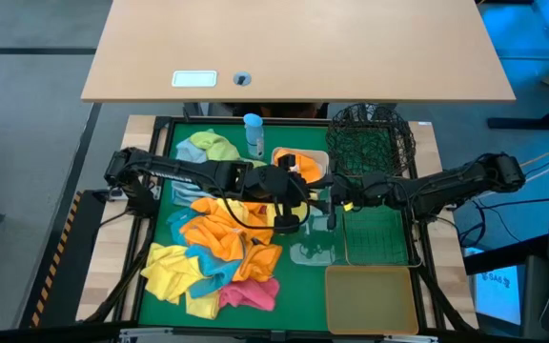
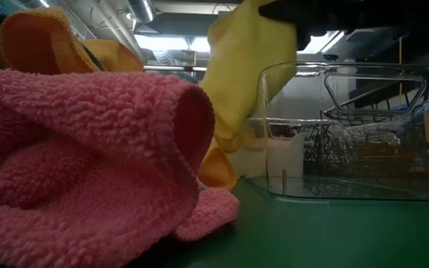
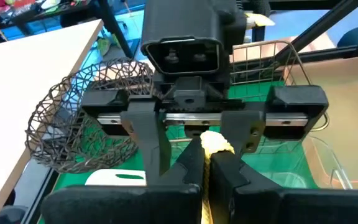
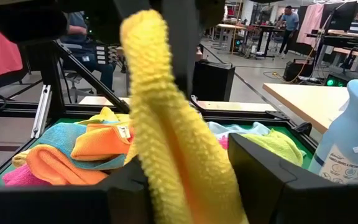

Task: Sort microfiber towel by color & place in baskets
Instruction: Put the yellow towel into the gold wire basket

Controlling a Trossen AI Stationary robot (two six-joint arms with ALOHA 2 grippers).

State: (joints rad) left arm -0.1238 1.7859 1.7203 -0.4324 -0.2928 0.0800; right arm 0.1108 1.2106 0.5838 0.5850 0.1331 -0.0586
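A yellow microfiber towel (image 4: 166, 124) hangs from my left gripper (image 3: 205, 158), which is shut on it over the middle of the green mat (image 1: 298, 195). My right gripper (image 3: 197, 140) faces it level from the table's right. It is open, with one finger on each side of the hanging towel (image 2: 237, 74). A pile of yellow, orange, pink and teal towels (image 1: 217, 248) lies on the mat's left half. The baskets stand on the right: a black wire-mesh basket (image 1: 375, 138), a white tub (image 1: 320, 157) holding an orange towel, a clear tub (image 1: 313, 250), a rectangular wire basket (image 1: 379, 233) and an amber tub (image 1: 370, 295). My left gripper pinches the towel's upper end (image 3: 215, 142) between its two fingers (image 4: 185, 31), coming slanting down from the table's left. The towel hangs slack below them as a folded strip, clear of the mat, beside the clear tub's wall (image 2: 263, 112). My right gripper: I cannot tell whether its fingers (image 4: 272, 180) touch the towel.
A blue-capped bottle (image 1: 253, 133) and a light green towel (image 1: 208, 148) sit at the mat's far edge. A pink towel (image 2: 80, 164) lies close to the low camera. A wooden table (image 1: 294, 48) stands beyond the mat.
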